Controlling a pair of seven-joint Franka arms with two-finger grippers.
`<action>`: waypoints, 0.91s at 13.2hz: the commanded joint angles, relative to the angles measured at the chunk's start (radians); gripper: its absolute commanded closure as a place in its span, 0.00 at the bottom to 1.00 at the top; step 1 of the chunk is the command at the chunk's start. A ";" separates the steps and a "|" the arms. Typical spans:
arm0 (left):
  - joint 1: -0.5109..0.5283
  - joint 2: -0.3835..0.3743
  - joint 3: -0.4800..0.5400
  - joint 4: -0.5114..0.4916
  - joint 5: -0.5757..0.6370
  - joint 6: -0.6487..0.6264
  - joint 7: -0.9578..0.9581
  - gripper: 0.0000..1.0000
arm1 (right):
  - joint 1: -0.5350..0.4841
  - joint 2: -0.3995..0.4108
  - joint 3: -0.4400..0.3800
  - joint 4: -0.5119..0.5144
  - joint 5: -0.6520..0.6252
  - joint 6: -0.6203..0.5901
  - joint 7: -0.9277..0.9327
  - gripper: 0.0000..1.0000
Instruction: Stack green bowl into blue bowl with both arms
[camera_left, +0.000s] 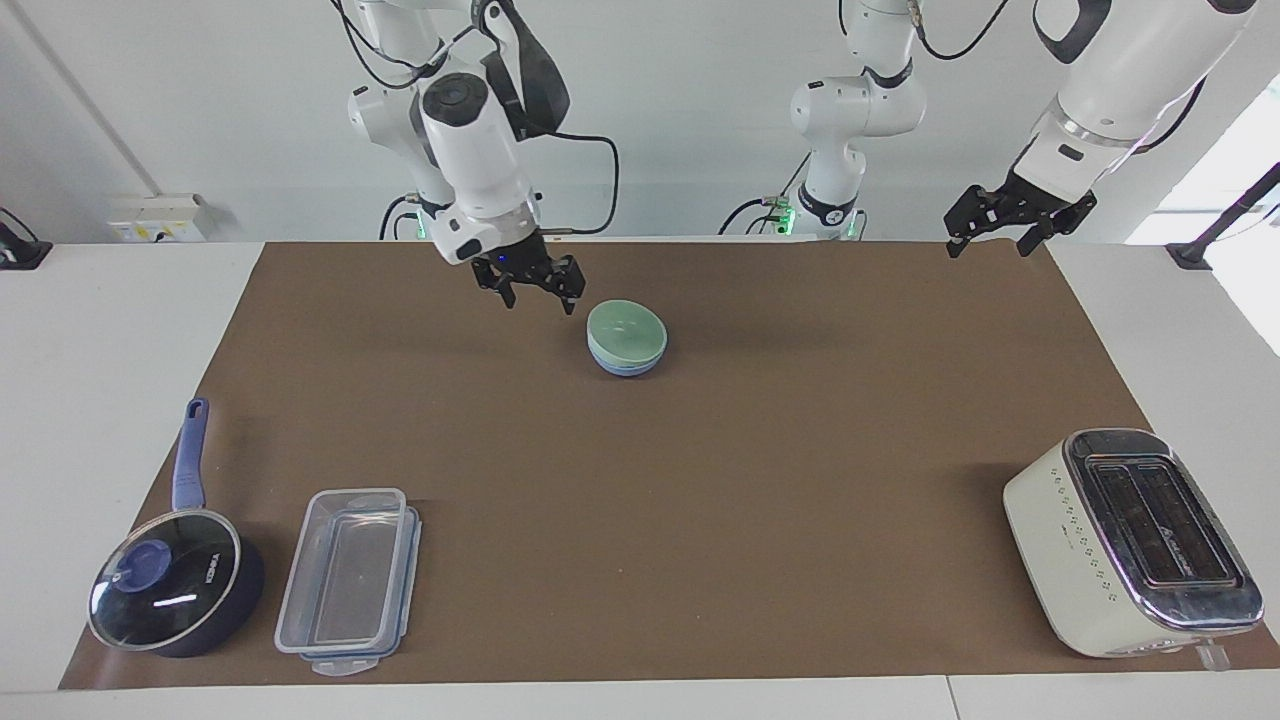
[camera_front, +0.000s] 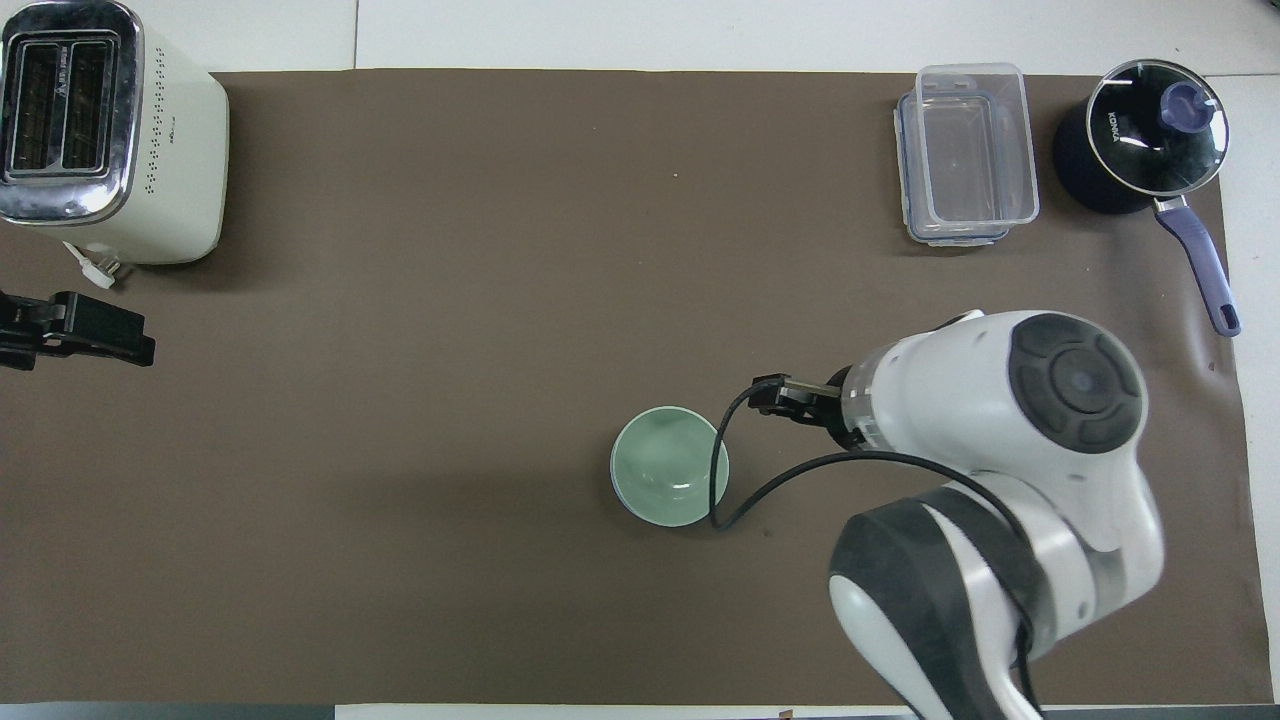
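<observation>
Brown mat (camera_left: 700, 500) covers the white table (camera_left: 100, 400), plain wall up top. Green bowl (camera_left: 627, 331) sits nested in the blue bowl (camera_left: 627, 366), whose rim only the facing view shows. Right gripper (camera_left: 530, 285) hangs spread open and empty beside them; left gripper (camera_left: 1020, 215), also open, waits over the mat's corner. Clear container (camera_left: 345, 580) looks empty; lidded pot (camera_left: 170, 590) beside it.

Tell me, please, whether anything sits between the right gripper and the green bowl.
Nothing visible does. The green bowl already sits nested in the blue bowl, and only bare mat separates it from the right gripper, which hangs open beside it.
</observation>
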 joint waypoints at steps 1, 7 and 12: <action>0.015 0.001 -0.012 0.009 0.021 0.005 0.006 0.00 | -0.131 -0.017 0.006 0.065 -0.002 -0.084 -0.121 0.00; 0.012 -0.005 -0.012 -0.002 0.021 0.001 -0.003 0.00 | -0.277 0.005 0.007 0.204 -0.152 -0.150 -0.163 0.00; 0.016 -0.007 -0.006 -0.002 0.021 -0.001 -0.001 0.00 | -0.329 0.060 0.004 0.339 -0.152 -0.253 -0.250 0.00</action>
